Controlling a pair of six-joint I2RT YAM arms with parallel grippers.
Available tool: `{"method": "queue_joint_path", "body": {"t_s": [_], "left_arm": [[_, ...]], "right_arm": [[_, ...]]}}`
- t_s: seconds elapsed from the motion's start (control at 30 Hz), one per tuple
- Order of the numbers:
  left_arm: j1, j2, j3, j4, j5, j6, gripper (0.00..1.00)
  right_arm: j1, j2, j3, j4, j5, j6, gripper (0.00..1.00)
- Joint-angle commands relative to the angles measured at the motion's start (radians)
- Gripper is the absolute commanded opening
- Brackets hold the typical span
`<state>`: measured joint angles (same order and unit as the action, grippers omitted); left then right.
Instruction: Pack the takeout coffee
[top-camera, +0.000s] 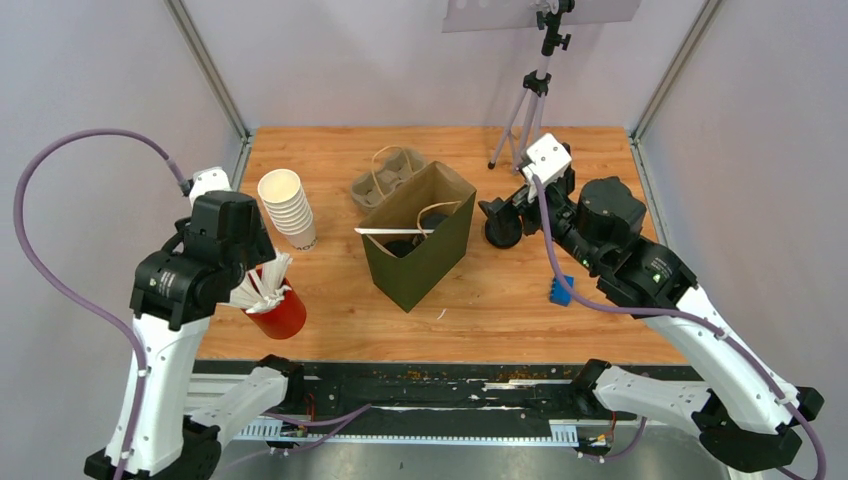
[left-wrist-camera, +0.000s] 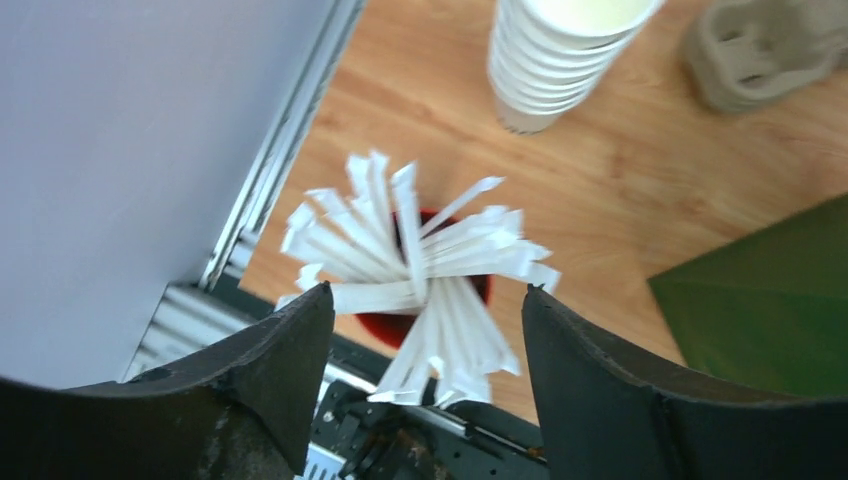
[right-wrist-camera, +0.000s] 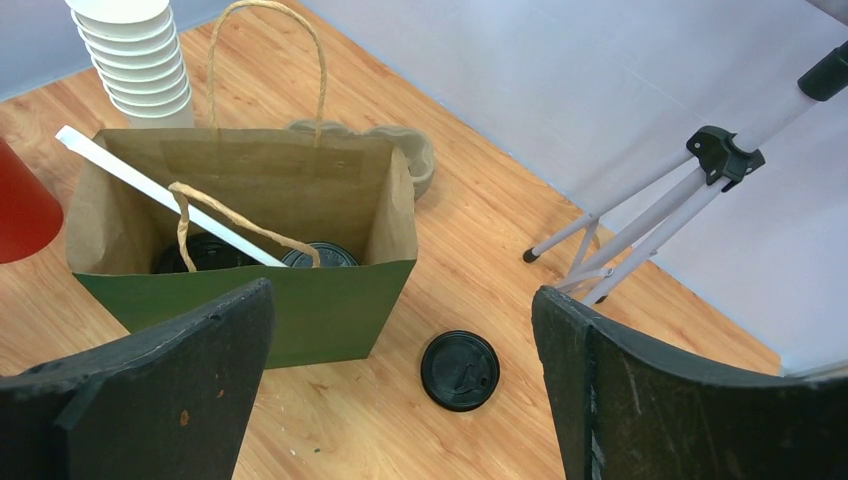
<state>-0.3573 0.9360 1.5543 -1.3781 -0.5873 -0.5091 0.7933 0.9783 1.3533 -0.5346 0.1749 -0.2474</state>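
Both lidded coffee cups (right-wrist-camera: 322, 256) inside bag (right-wrist-camera: 300, 312), one stick (right-wrist-camera: 150, 188) across top. Over red cup (top-camera: 283, 316) of sticks (left-wrist-camera: 400, 250): left gripper (left-wrist-camera: 425, 292) released, empty. Beside bag: right gripper (right-wrist-camera: 402, 290) released, empty. Step, likely: fetching another stick; needs lowering, pinching just one.

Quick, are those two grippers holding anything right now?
Left gripper: open, holding nothing.
Right gripper: open, holding nothing.
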Motion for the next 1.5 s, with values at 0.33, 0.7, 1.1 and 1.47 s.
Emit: {"method": "queue_joint_path", "body": {"t_s": [0.33, 0.7, 1.1, 1.47], "left_arm": [[0.377, 0.128, -0.088, 0.125, 0.212, 0.223, 0.63], [0.388, 0.177, -0.152, 0.19, 0.232, 0.232, 0.42], [0.388, 0.212, 0.128, -0.032, 0.3, 0.271, 0.11], [0.389, 0.324, 0.612, -0.199, 0.462, 0.275, 0.06]], "right_arm": [[-0.003, -0.09, -0.056, 0.011, 0.021, 0.026, 1.0], [-0.004, -0.125, -0.088, 0.002, 0.072, 0.009, 1.0], [-0.004, -0.121, -0.106, 0.014, 0.073, 0.002, 1.0], [-0.004, -0.046, -0.035, 0.013, 0.001, 0.035, 1.0]]}}
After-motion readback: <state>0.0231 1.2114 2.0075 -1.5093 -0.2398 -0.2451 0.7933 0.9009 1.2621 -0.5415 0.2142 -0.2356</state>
